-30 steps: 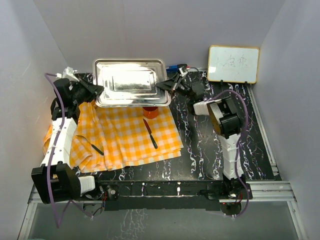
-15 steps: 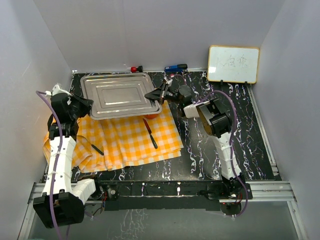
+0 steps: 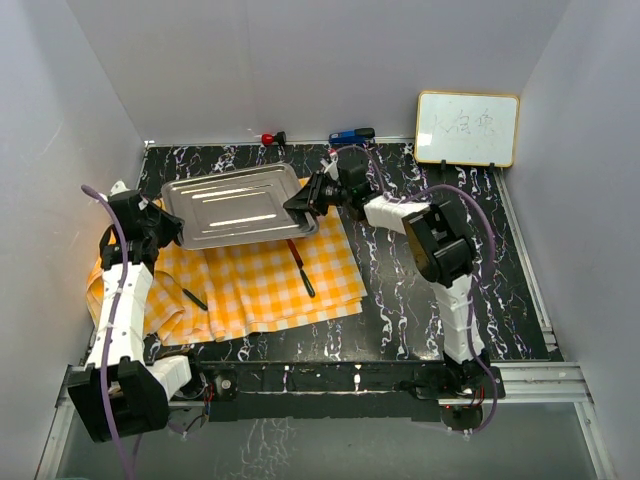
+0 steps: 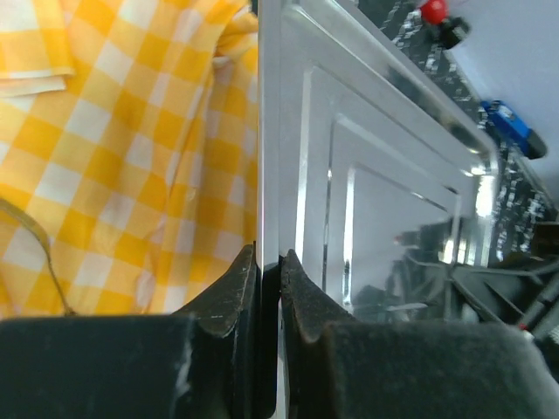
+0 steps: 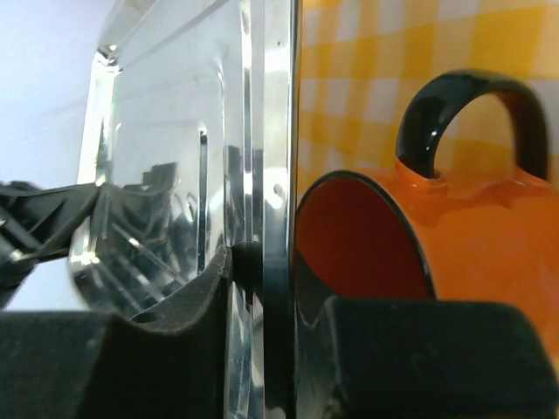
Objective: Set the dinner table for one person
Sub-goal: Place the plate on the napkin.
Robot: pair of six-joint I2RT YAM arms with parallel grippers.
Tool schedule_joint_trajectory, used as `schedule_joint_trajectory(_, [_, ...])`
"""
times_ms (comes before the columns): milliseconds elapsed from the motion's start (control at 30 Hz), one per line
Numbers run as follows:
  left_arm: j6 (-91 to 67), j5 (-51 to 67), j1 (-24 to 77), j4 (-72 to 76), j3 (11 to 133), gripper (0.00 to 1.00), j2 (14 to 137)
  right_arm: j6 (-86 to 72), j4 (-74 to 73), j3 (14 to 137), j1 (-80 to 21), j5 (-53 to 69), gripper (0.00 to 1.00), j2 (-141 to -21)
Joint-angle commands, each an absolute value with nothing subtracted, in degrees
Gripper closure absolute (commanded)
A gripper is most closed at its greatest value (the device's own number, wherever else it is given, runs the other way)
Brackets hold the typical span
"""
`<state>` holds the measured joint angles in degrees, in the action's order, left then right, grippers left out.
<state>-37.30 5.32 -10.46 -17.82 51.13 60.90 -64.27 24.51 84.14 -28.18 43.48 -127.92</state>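
Dinner table: broad black rectangular slab with white marble veining, spans whole booth. Crumpled orange-white checked cloth over its 9 o'clock half. Shiny rectangular steel tray, stepped rim, at 11 o'clock above cloth's far edge. Left gripper pinched narrow on tray's 9 o'clock rim. Right gripper clamped on tray's 3 o'clock rim. Glossy orange mug, black loop handle, just beside that rim. Slim dark-handled knife flat on cloth.
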Motion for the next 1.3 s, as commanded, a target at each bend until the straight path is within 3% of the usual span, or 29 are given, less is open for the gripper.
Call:
schedule_joint_trajectory(0, [-35.87, 11.66, -5.99, -23.02, 51.20, 1.00, 65.64, -32.00, -3.54, 95.74, -42.81, 25.76, 1.00, -115.57])
schedule_joint_trajectory(233, [-35.27, 16.85, -6.15, -18.87, 53.01, 1.00, 68.01, -25.04, -13.57, 100.43, -42.90, 14.13, 1.00, -111.14])
schedule_joint_trajectory(567, [-28.61, 11.93, -7.05, -26.33, 57.65, 1.00, 66.70, -24.64, -16.60, 103.46, -44.79, 15.20, 1.00, -111.99])
schedule_joint_trajectory(867, [-23.81, 14.67, -12.28, -31.98, 65.02, 1.00, 63.16, -23.66, -18.03, 106.34, -46.67, 16.95, 1.00, -111.74])
schedule_joint_trajectory(1033, [-26.43, 28.73, -12.30, -19.18, 63.15, 1.00, 66.30, -22.73, -18.15, 106.80, -46.67, 15.29, 1.00, -111.09])
schedule_joint_trajectory(1167, [-35.55, 42.44, -12.30, 1.83, 53.57, 1.00, 68.42, -24.24, -14.86, 104.48, -46.60, 17.38, 1.00, -111.09])
schedule_joint_trajectory(1267, [-49.94, 49.87, -12.31, 25.88, 45.25, 1.00, 70.28, -26.00, -11.45, 102.29, -46.54, 18.00, 1.00, -111.09])
